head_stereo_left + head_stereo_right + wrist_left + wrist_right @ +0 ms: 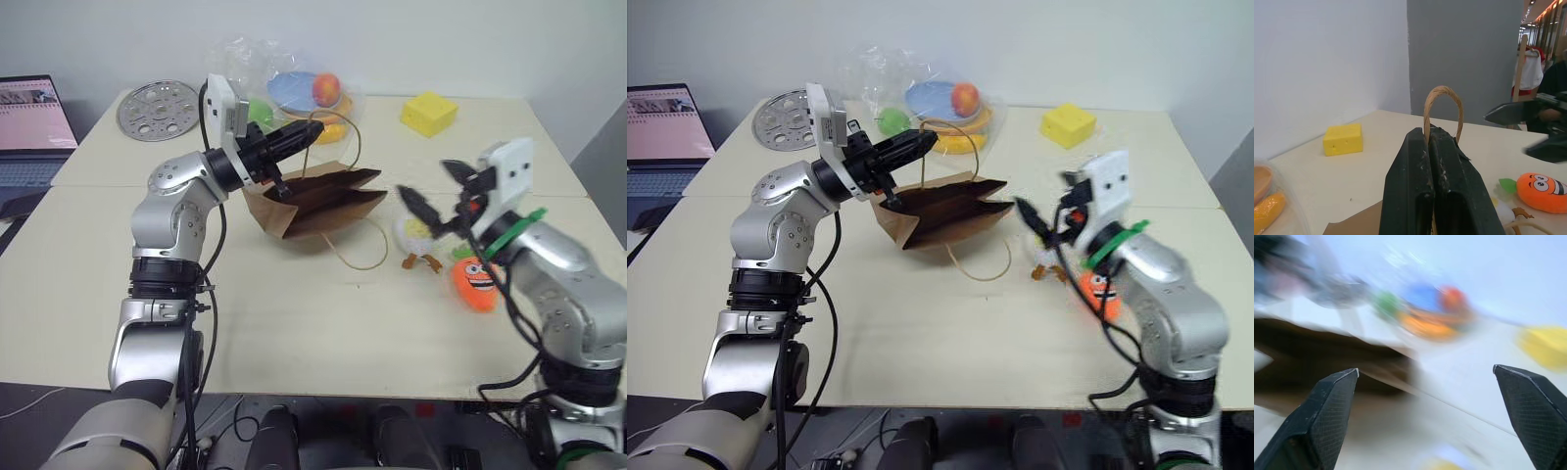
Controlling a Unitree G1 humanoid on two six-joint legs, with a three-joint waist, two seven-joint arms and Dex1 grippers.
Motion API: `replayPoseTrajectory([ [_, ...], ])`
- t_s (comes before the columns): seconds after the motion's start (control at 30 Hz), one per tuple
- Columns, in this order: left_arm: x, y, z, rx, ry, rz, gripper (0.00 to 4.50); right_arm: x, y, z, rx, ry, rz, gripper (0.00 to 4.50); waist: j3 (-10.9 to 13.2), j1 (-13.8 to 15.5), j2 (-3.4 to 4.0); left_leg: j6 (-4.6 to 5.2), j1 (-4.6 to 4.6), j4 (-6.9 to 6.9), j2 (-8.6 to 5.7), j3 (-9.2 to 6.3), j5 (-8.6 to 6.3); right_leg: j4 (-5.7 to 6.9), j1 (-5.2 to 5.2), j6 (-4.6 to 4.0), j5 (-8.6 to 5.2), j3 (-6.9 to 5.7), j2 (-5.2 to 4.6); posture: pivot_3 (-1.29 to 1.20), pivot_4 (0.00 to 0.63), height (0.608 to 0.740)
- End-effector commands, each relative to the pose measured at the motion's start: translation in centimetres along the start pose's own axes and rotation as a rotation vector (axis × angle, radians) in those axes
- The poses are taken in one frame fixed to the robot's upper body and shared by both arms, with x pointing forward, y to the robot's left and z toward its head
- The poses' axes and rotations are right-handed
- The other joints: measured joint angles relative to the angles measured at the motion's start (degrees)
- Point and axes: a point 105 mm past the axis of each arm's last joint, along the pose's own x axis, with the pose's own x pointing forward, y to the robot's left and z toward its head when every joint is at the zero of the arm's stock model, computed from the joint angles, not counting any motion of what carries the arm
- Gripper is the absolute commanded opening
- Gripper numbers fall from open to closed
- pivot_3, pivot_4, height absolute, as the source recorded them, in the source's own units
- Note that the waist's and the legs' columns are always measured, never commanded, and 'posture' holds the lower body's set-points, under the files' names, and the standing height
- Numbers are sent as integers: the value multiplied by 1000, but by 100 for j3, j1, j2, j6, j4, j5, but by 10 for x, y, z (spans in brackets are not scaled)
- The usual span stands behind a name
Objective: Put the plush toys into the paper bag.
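The brown paper bag (318, 204) lies on its side mid-table, its mouth facing right. My left gripper (312, 128) is shut on its upper twisted-paper handle (1442, 98) and holds that edge up. The bag's other handle (364, 257) trails loose on the table. To the right of the bag lie the plush toys, the white-yellow egg (419, 235) and the orange carrot (476, 284). My right gripper (423, 177) hovers above them, open wide with nothing between its fingers (1327, 401).
A clear plastic bag (294, 78) of glossy fruit and a blue plate sits at the back. A yellow block (428, 112) is at the back right and a metal disc (157, 110) at the back left. A laptop (34, 127) stands beyond the left edge.
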Motion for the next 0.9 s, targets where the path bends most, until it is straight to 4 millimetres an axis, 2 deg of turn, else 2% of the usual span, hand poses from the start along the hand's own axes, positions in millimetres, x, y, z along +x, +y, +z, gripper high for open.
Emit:
replayPoseTrajectory([
  [0.03,-2,-3,16,46,-34,-19,0,7,6,-31,8,115,1,4462,0,-36,0,0,0,-1,0,0,0,0,-1,0,0,0,1,0,150,740],
  [0.2,-6,-4,13,51,-6,-30,0,16,20,-52,80,177,12,4462,2,-120,3,1,-1,-3,0,5,0,2,-6,0,0,8,2,0,150,740],
  [0.5,-7,-4,14,63,1,-26,0,16,30,-66,106,232,13,4462,2,-42,3,0,-2,0,0,3,0,1,-4,0,0,5,1,0,150,740],
  [0.6,-7,-4,14,63,1,-24,0,13,32,-70,124,254,7,3911,2,-41,3,0,-2,-1,0,2,0,1,-4,0,0,4,1,0,150,740],
  [0.77,-7,-3,14,66,2,-23,0,10,37,-78,112,289,18,2058,1,-44,3,0,-2,0,0,2,0,2,-4,0,0,5,1,0,150,740],
  [0.9,-6,-3,14,68,4,-26,0,9,24,-71,63,261,-18,568,2,-41,3,0,-1,1,0,2,0,2,-3,0,0,5,1,0,150,740],
])
